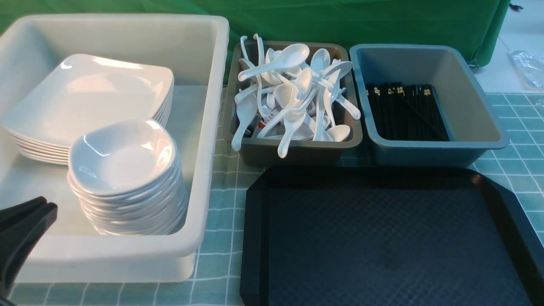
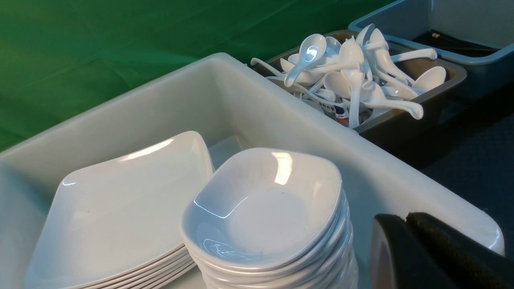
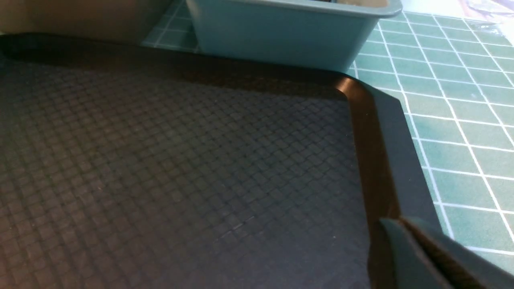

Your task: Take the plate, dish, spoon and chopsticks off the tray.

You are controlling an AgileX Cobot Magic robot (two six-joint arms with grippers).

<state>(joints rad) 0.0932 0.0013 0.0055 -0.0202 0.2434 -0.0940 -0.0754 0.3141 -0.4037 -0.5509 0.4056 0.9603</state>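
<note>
The black tray (image 1: 382, 238) lies in front of me with nothing on its textured surface (image 3: 180, 160). A white square plate (image 1: 85, 97) tops a stack in the white tub (image 1: 212, 127). Beside it, a small dish (image 1: 121, 155) tops a second stack (image 2: 265, 204). White spoons (image 1: 293, 93) are heaped in the brown bin (image 1: 297, 148). Black chopsticks (image 1: 403, 112) lie in the grey-blue bin (image 1: 467, 106). My left gripper (image 1: 42, 204) is shut and holds nothing, at the tub's near corner beside the dish stack (image 2: 405, 218). My right gripper (image 3: 395, 222), also shut on nothing, hangs over the tray's right rim.
A green checked cloth (image 1: 221, 221) covers the table under the tub, both bins and the tray. A green backdrop (image 1: 340, 21) closes off the far side. The two bins stand just behind the tray's far edge.
</note>
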